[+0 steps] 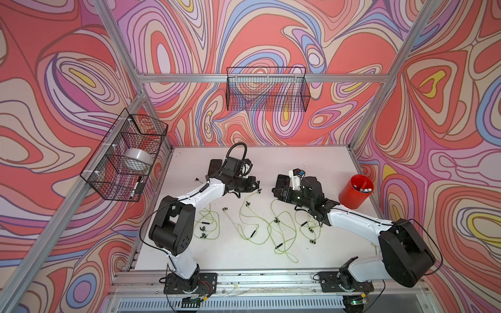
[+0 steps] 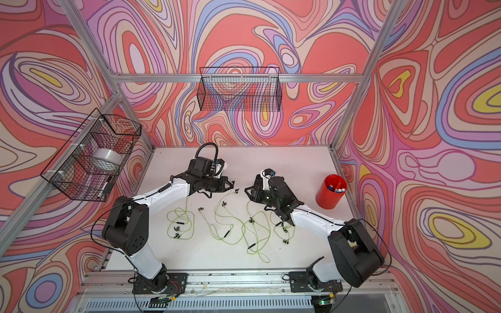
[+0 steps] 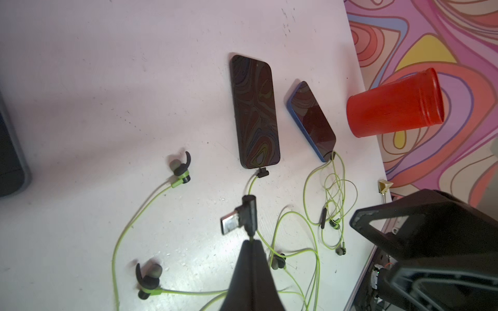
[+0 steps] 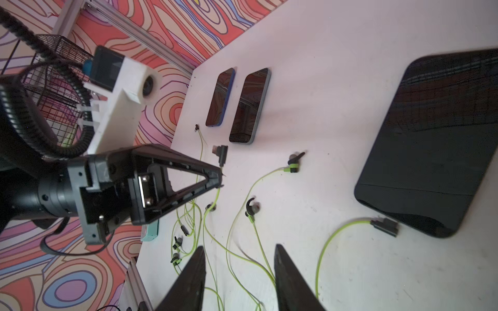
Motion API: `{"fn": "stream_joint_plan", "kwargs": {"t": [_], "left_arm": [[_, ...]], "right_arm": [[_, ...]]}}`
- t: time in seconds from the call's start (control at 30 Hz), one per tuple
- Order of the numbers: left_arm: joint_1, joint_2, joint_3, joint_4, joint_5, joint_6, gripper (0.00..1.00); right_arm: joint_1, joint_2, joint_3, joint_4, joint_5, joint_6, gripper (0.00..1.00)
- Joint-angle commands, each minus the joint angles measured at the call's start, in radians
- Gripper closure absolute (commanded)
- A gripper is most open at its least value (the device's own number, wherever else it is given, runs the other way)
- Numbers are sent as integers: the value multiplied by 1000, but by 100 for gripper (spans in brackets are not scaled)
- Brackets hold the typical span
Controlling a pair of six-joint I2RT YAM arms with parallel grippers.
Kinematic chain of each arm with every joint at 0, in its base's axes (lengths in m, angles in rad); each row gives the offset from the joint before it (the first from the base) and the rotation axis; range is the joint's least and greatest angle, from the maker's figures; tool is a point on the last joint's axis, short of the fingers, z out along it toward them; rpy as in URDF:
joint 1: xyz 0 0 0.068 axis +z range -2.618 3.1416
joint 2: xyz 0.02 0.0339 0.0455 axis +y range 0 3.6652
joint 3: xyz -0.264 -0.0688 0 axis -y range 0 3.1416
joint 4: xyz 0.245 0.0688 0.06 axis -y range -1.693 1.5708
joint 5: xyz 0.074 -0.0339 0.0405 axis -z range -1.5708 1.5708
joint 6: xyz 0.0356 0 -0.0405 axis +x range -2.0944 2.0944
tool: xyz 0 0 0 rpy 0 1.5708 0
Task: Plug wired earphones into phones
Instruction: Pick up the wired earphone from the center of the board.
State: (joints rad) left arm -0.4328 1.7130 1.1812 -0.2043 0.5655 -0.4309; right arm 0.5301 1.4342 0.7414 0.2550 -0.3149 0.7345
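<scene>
The red cup stands at the right edge of the table and holds markers. Well apart from the cup, a side basket on the wall holds a tape roll and a pen. A back basket hangs on the far wall.

Just beside the cup lies a blue-edged phone with a cord plugged in. Next to it, farther from the cup, is a black phone, also plugged in. Two more phones lie well apart from the cup.

The left gripper is clamped on a green cord, whose plug sticks out past the fingertips. The right gripper, nearer the cup, has its jaws apart and grips nothing. It is above loose earphones spread over the table.
</scene>
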Motion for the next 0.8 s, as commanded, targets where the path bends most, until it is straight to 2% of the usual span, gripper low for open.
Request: {"fn": "stream_joint_plan", "kwargs": {"t": [0.0, 0.2, 0.47, 0.63, 0.77], "left_arm": [[-9, -71, -30, 116, 61, -46, 100], [-25, -98, -61, 105, 90, 30, 100], [-25, -94, -62, 82, 141, 100, 100], [-25, -92, -69, 92, 187, 115, 100], [-25, -94, -71, 90, 218, 137, 100]], "right_arm": [[29, 53, 63, 55, 14, 5, 57], [41, 104, 88, 93, 31, 29, 61], [41, 97, 69, 162, -27, 60, 63], [41, 93, 70, 151, -27, 57, 63], [39, 107, 66, 184, -42, 75, 67]]}}
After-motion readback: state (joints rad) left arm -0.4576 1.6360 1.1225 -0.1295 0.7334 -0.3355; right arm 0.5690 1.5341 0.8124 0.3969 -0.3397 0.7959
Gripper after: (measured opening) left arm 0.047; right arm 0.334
